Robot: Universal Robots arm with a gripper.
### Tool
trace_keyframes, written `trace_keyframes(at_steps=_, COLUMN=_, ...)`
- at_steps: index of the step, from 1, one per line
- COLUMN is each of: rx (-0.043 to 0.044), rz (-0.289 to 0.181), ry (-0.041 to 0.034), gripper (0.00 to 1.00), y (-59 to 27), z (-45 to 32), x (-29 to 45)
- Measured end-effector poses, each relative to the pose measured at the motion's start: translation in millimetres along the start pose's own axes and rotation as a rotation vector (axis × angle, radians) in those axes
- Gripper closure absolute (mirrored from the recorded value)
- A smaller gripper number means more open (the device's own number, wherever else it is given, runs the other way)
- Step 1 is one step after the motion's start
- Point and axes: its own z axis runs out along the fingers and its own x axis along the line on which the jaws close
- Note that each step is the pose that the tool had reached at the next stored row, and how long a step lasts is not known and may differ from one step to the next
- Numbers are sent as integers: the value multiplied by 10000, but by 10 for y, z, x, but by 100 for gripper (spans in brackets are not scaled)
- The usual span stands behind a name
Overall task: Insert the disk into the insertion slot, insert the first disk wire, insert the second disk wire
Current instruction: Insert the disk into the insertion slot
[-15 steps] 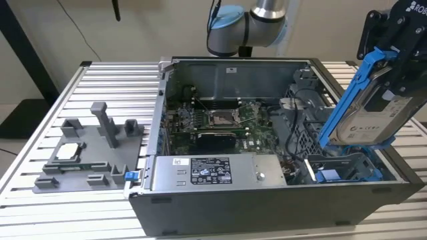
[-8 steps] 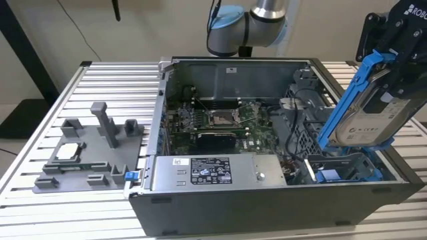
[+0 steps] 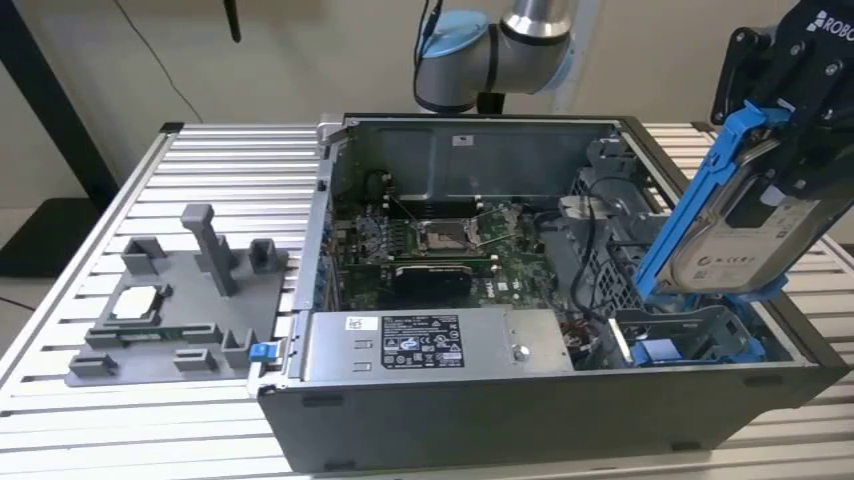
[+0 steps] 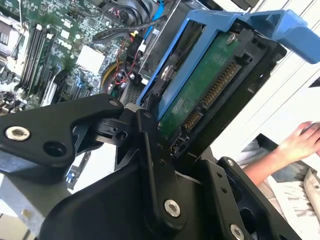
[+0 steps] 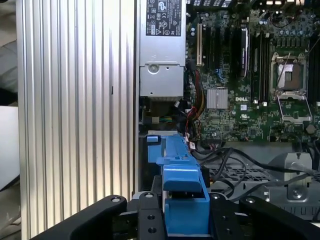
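The disk (image 3: 738,232), silver-grey with a white label and clipped in its bright blue carrier, hung steeply tilted, almost on edge, over the corner of the open computer case (image 3: 534,420) at the exterior view's right. Its lower end sat just above the drive bay (image 3: 694,335), where another blue part lay; whether the two touched could not be told. The gripper (image 3: 790,150) pinched the disk at its upper end, its black fingers (image 4: 150,150) closed against the carrier's sides. In the second wrist view the disk's green circuit board and connector row faced the camera. In the first wrist view the blue carrier (image 5: 182,192) stood out between the gripper's black links.

Inside the case lay the motherboard (image 3: 434,240) with an open processor socket, and loose black cables (image 3: 594,245) ran beside the bay. A grey power-supply box (image 3: 434,343) with a label sat along the near wall. The case stood on a slatted metal surface (image 3: 227,160). A grey fixture (image 3: 174,300) holding small parts sat on it at the exterior view's left. A person's hand (image 4: 300,140) rested beyond the case.
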Motion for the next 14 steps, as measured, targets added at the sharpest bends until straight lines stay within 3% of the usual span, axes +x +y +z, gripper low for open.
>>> trace_keyframes(at_steps=14, rx=0, rz=0, ry=-1, gripper=100, y=-6, z=145, x=-1)
